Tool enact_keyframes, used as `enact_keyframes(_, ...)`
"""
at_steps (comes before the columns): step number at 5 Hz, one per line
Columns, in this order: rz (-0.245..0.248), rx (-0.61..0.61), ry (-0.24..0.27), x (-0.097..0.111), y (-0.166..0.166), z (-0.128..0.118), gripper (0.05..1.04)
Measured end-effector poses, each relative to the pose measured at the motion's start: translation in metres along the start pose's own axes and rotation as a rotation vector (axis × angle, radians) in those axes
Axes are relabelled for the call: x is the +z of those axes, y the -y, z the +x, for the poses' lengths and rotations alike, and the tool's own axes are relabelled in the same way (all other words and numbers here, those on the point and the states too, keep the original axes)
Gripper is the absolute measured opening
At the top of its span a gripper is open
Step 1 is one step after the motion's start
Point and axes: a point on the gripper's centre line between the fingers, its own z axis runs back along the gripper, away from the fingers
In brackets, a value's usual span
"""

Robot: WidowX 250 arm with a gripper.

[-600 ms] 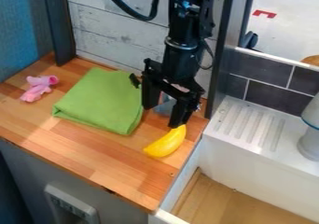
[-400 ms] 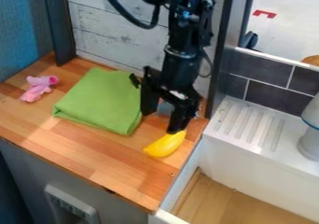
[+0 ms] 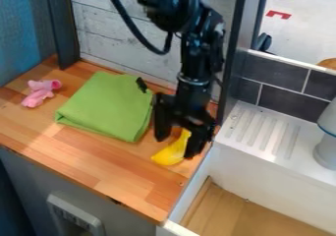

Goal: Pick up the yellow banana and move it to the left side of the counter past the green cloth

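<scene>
Green cloth (image 3: 108,107), folded flat on the wooden bench (image 3: 85,151), is the landmark in the camera view. To its lower right lies a yellow banana (image 3: 172,154), with the black hand (image 3: 177,144) hanging low over it. The hand's fingers are well parted, straddling the banana without a grip on it. The finger farther from the cloth covers part of the banana; whether they touch, I cannot tell. A pink toy (image 3: 42,92) lies left of the cloth, a small black piece (image 3: 141,85) is at its back corner, and the white sink (image 3: 263,127) stands beyond the bench edge to its right. The curved, probably slick banana could twist or squirt out if the fingers met it off-centre; a sideways knock could roll it over that near edge. The finger nearer the cloth might snag its border if the hand swung that way, and pressing too low could jam the tips against the wood.
</scene>
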Motion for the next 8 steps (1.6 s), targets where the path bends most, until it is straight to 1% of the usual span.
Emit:
enact_keyframes(1,-0.01,0.001,-0.038,-0.012,0.001,0.006,0.952)
enact_keyframes(2,-0.014,0.019,-0.08,-0.019,-0.004,0.01,0.684)
enact_keyframes(3,-0.016,0.037,-0.102,-0.019,-0.006,0.003,0.533)
enact_keyframes(4,-0.029,0.074,-0.077,-0.001,-0.014,-0.006,0.533)
enact_keyframes(5,-0.052,0.086,0.002,0.032,-0.023,-0.022,0.534)
enact_keyframes(6,-0.062,0.163,0.02,0.048,-0.041,-0.049,0.533)
enact_keyframes(7,-0.04,0.306,-0.025,0.041,-0.083,-0.073,0.533)
enact_keyframes(8,-0.051,0.443,-0.035,0.035,-0.127,-0.093,0.534)
